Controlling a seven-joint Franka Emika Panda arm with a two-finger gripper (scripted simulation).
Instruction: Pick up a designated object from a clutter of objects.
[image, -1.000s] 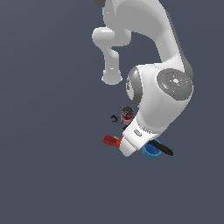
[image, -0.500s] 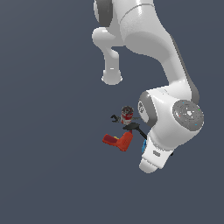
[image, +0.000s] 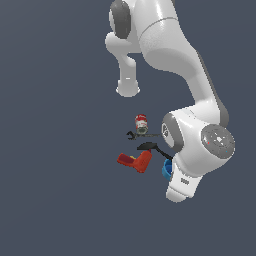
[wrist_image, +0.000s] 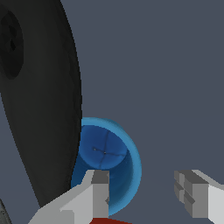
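The hand (wrist_image: 142, 192) is hovering with fingers spread apart over the small bright-blue round plastic cup (wrist_image: 107, 164), beside the black long-handled spatula (wrist_image: 39, 100).

White arm (image: 200, 145) bends down over clutter. Blue cup (image: 166, 169) mostly hidden behind its wrist. Red drill (image: 136, 161) just beside cup, black spatula (image: 152, 147) above it, wrench (image: 141, 134), red-topped can (image: 141, 122) behind.

exterior: high, far | wrist: close, down | shared: blue cup (image: 165, 169) (wrist_image: 107, 162)
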